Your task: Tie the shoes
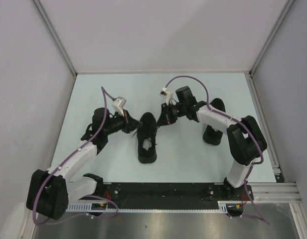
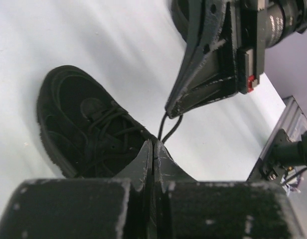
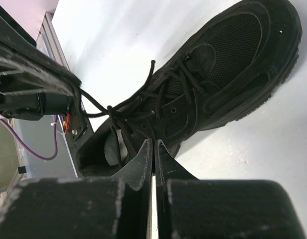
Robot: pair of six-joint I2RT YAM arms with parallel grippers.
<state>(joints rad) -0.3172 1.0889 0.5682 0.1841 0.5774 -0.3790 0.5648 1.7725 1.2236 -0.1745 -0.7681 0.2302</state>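
Black-and-white jointed arms (image 1: 76,157) with thin purple cables (image 1: 186,76)

Bright, soft light fills every view. Past the tips of the left gripper (image 2: 152,145), the table (image 2: 118,45) is matt white with soft grey shadows. The black shoe (image 3: 218,74) is so dark that its laces (image 3: 143,92) barely show. A soft grey shadow lies beside it. Behind the tips of the right gripper (image 3: 154,143), its own body looks blurry.
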